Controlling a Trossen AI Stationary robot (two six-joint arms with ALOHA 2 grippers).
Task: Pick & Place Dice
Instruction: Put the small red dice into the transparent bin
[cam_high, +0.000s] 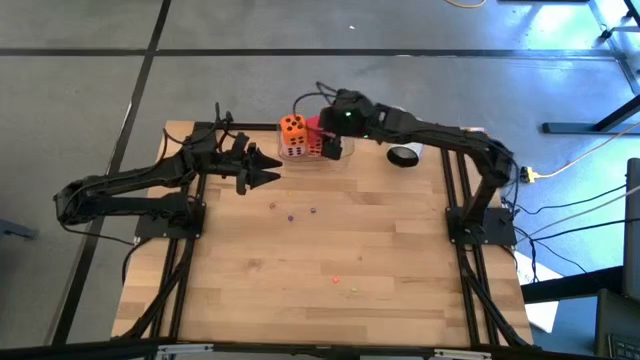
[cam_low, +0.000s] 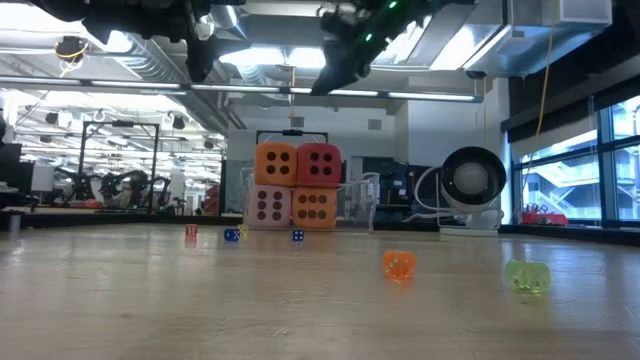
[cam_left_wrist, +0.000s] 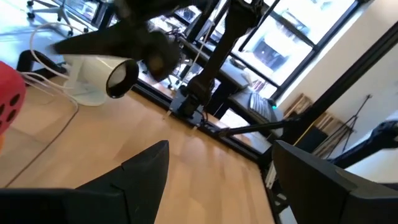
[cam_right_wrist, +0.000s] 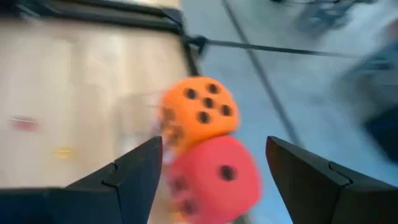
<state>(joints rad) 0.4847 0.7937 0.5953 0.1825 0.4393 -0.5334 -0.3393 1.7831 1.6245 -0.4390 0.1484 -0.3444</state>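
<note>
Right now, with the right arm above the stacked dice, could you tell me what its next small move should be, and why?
Probably draw the right gripper away from the red die. Its jaws stand open and empty, the red die sits between them in the wrist view, on top of the stack beside the upper orange die.

Orange die (cam_right_wrist: 200, 113) beside red die (cam_right_wrist: 214, 177), between spread fingers (cam_right_wrist: 134, 171).

Four dice (cam_low: 297, 187) stacked two-by-two — orange, red above pink, orange.
</note>
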